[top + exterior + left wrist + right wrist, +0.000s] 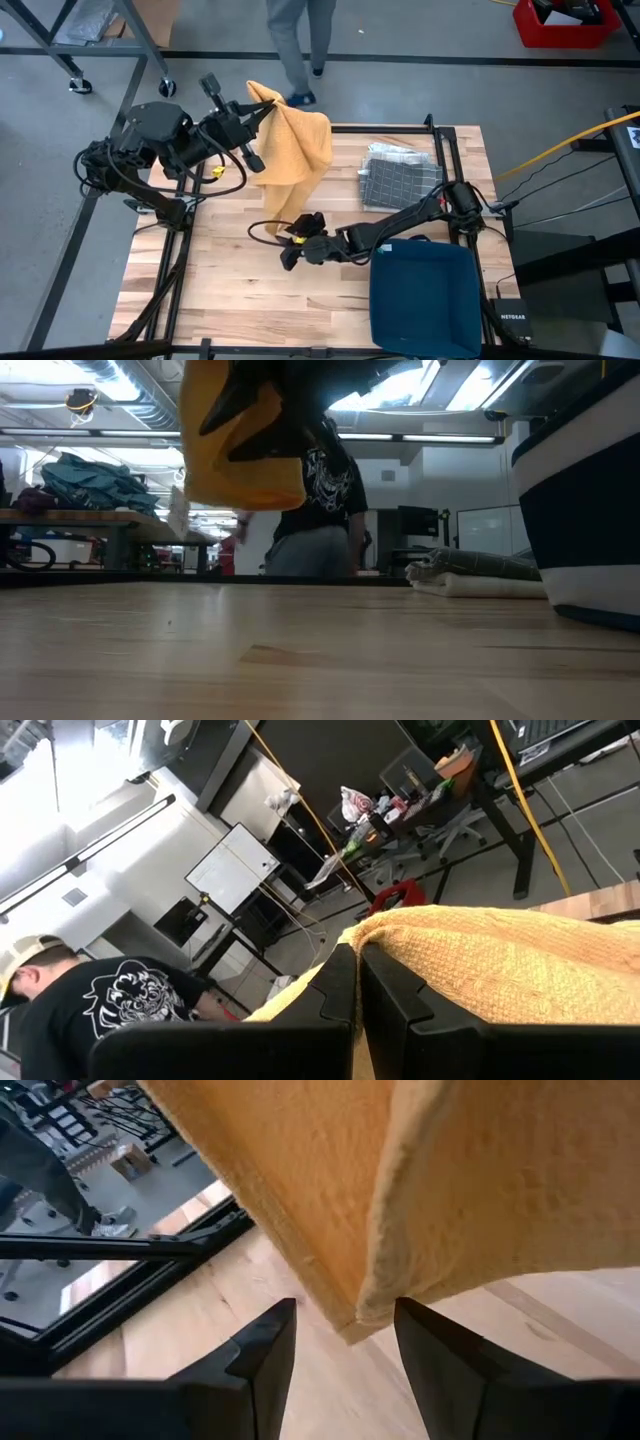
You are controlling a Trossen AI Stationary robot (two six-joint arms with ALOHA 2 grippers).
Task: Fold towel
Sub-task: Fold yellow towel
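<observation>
A yellow towel (pixel 292 150) hangs from my left gripper (pixel 262 108), which is shut on it above the table's far left part. In the low view the towel (pixel 240 450) hangs clear of the tabletop. My right gripper (pixel 292 250) is open, low over the table's middle, right under the towel's lower end (pixel 285 222). In the right wrist view the towel's lower corner (pixel 352 1320) hangs between the open gripper's fingertips (pixel 345 1348) and seems not to touch them. My left gripper pinches the towel's top part (pixel 400 935) between its two shut fingers (pixel 335 995). The fingers come roughly level from the table's left. The towel drapes over and past the fingers and hangs slack below them, lifted clear of the table.
A folded grey towel (pixel 398 175) lies at the table's far right, and a dark blue bin (pixel 425 295) stands at the near right. A person (pixel 300 40) stands beyond the far edge. Bare wood (pixel 230 290) lies at the near left.
</observation>
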